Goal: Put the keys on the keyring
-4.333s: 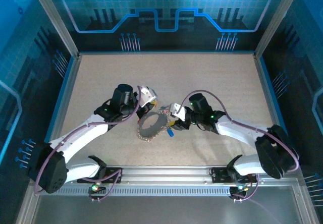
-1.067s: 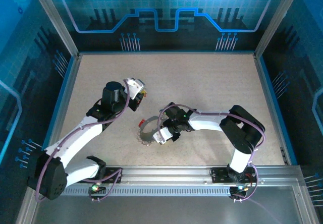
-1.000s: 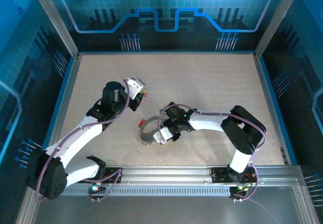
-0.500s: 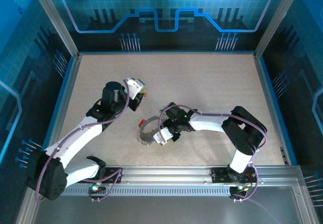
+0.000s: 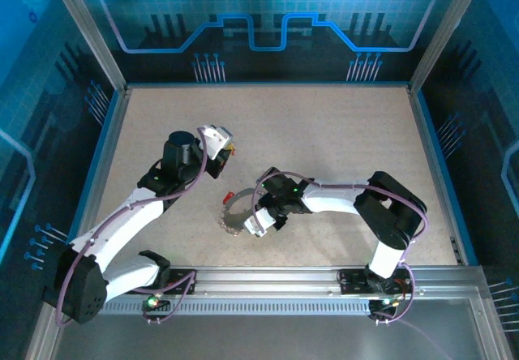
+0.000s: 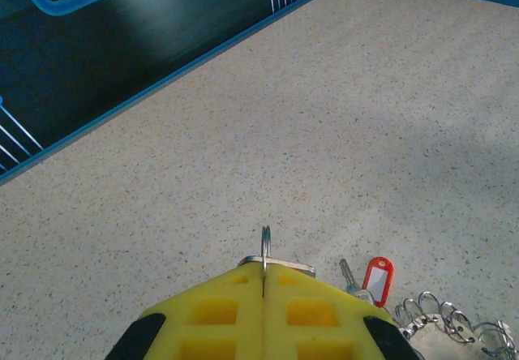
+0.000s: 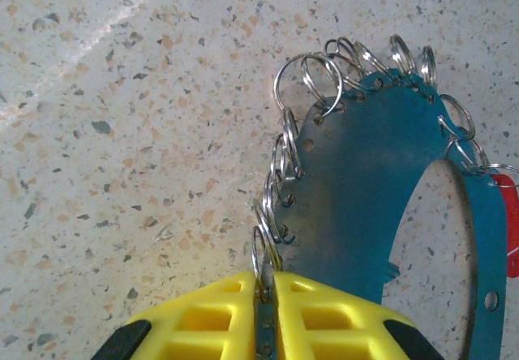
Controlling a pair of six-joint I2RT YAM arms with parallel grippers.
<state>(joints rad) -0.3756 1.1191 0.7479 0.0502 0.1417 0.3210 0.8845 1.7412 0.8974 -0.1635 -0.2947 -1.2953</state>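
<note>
A speckled beige counter (image 5: 340, 133) is enclosed by blue-lit walls. Two white arms are bolted at its near edge. The left arm (image 5: 130, 214) is stretched toward the far side, left of centre. The right arm (image 5: 357, 202) is folded at the elbow and reached leftward toward the middle of the counter.

The keyring (image 5: 233, 212), a flat grey ring with a wide central hole, is laid flat on the counter, close to the centre and slightly toward the near side. Its rim is pierced with small holes, and a row of small split rings (image 7: 306, 84) is threaded through them along the outer edge.

The right jaws are set at the near right part of the keyring's rim. In the right wrist view, the right arm's yellow fingers (image 7: 211, 319) are seen slightly open around one split ring at that rim.

The left jaws are held to the far left of the keyring, apart from it. In the left wrist view, the left arm's yellow fingers (image 6: 219, 315) are pressed shut, and a thin silvery loop (image 6: 265, 241) is pinched edge-on in the seam between them. A flat piece of metal is seen at the foot of the loop; whether it is a key cannot be told.

A red key (image 6: 377, 272) tag is laid by the far left rim of the keyring, with a plain silvery key (image 6: 349, 277) just beside it. Whether either is fastened to the rim cannot be told.
</note>
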